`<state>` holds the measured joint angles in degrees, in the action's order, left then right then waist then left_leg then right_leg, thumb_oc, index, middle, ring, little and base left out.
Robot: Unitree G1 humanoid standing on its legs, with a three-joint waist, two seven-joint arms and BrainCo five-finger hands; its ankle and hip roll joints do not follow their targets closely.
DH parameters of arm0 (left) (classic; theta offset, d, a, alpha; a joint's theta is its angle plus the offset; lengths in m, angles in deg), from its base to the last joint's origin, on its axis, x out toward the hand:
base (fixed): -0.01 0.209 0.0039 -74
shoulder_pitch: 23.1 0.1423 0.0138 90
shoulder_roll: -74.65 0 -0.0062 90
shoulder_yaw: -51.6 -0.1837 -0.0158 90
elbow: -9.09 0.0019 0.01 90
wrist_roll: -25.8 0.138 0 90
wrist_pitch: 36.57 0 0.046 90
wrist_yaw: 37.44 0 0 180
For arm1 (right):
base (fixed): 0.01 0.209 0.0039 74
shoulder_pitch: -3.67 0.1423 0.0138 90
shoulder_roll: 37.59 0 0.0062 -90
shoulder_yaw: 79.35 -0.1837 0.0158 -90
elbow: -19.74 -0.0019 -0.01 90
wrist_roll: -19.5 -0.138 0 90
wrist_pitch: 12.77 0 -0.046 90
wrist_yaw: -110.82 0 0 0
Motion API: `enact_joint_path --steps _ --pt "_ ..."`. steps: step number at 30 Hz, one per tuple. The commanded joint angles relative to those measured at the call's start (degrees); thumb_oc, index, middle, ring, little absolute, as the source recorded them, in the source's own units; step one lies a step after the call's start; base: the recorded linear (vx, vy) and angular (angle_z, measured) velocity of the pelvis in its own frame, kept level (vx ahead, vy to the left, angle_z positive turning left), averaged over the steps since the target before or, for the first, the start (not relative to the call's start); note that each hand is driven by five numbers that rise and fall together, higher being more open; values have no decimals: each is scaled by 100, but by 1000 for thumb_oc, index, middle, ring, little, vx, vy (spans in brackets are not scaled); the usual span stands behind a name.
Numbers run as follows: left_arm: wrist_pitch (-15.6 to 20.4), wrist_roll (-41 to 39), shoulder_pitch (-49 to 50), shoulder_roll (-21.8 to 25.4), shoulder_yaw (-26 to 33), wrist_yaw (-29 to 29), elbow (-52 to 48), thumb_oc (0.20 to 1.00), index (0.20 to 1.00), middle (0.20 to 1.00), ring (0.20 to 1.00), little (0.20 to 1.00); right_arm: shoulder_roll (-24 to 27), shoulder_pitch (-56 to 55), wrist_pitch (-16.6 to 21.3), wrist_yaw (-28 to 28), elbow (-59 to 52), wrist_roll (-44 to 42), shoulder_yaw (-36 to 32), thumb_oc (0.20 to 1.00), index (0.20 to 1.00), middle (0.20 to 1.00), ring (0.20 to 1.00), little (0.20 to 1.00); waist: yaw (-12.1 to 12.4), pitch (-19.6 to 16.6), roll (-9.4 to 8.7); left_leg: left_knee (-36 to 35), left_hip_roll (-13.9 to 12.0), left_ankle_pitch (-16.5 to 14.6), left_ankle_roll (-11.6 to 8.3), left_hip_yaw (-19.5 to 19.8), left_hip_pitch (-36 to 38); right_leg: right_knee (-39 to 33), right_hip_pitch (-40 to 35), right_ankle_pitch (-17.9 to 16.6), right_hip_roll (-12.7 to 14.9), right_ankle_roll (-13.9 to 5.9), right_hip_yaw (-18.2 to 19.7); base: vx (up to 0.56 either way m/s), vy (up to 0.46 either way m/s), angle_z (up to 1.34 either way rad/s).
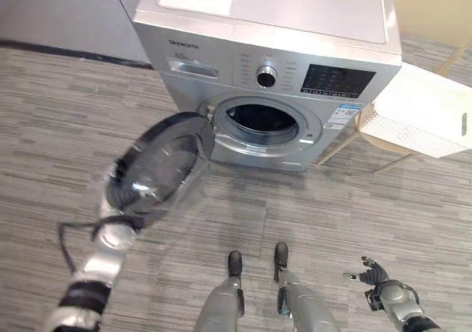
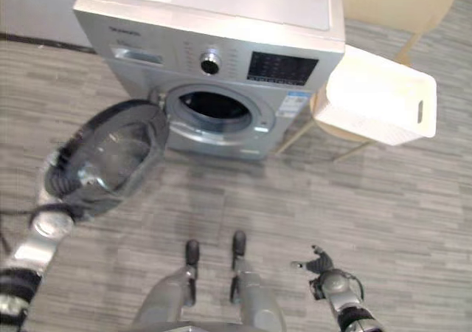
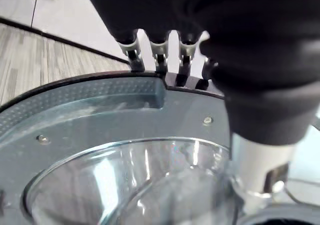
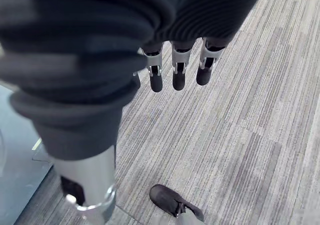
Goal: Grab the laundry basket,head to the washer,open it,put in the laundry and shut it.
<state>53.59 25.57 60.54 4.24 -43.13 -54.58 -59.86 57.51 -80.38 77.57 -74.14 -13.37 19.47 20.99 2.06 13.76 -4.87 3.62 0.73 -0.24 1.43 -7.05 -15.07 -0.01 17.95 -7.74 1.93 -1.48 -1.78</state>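
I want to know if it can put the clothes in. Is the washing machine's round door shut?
No, the round door is swung wide open to the side of the washer, and the dark drum opening is uncovered.

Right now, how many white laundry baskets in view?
1. The white perforated plastic laundry basket sits on a light wooden stool to the right of the silver front-loading washer. Others may lie outside the views.

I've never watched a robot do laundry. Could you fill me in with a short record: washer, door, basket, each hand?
washer: silver front-loader, drum opening showing
door: round glass door swung open toward the robot's left
basket: white laundry basket on a wooden stool beside the washer
left hand: fingers hooked over the door's edge
right hand: low over the floor, open, holding nothing
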Motion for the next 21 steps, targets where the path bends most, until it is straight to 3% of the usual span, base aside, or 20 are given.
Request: enact_joint_path --steps 1,9,16,17,18,19,20,21 --pt "239 -366 -242 -450 -584 723 -69 1000 1000 1000 1000 1000 154 -181 30 -81 -175 92 -39 1000 1000 1000 1000 1000 -219 -75 59 333 99 13 -80 319 -318 648 -80 548 32 -351 -97 3 -19 4" --pt "279 -1458 -417 -1200 -1178 1004 -465 1000 1000 1000 1000 1000 165 -215 47 -199 -538 161 34 1000 1000 1000 1000 1000 -351 39 172 363 120 62 -75 241 -345 742 30 566 5 -300 -45 -42 -13 -3" --pt "344 -1798 -2260 -1586 -1778 522 375 1000 1000 1000 1000 1000 133 -84 15 -301 -710 158 353 1000 1000 1000 1000 1000 -736 77 89 313 68 124 -43 -143 -541 855 453 444 -149 -322 271 -57 33 -28" --pt "340 -1650 -2939 -1324 -1877 412 882 1000 1000 1000 1000 1000 204 -50 4 -296 -738 183 490 1000 1000 1000 1000 1000 -880 76 64 304 36 115 -33 -262 -610 906 601 420 -194 -337 374 -5 30 -58" --pt "345 -1651 -2949 -1324 -1879 413 891 1000 1000 1000 1000 1000 203 -45 4 -296 -737 183 488 1000 1000 1000 1000 1000 -877 79 62 306 36 114 -33 -264 -612 909 604 421 -194 -337 377 8 32 -62" --pt "271 -1383 -3605 -900 -1959 312 1589 1000 1000 1000 1000 1000 305 22 22 -304 -784 236 614 1000 1000 1000 1000 1000 -994 59 48 289 17 145 -38 -338 -713 926 745 380 -217 -358 446 -2 2 -53" --pt "277 -1385 -3616 -899 -1962 314 1600 1000 1000 1000 1000 1000 303 27 22 -304 -782 236 613 1000 1000 1000 1000 1000 -993 59 46 291 17 144 -37 -338 -719 930 751 382 -217 -359 447 -40 23 -46" --pt "175 -1113 -4448 -418 -2148 67 2363 1000 1000 1000 1000 1000 413 112 79 -297 -815 105 687 1000 1000 1000 1000 1000 -1130 61 37 351 1 181 -57 -396 -942 946 980 313 -229 -372 517 -67 14 -38"
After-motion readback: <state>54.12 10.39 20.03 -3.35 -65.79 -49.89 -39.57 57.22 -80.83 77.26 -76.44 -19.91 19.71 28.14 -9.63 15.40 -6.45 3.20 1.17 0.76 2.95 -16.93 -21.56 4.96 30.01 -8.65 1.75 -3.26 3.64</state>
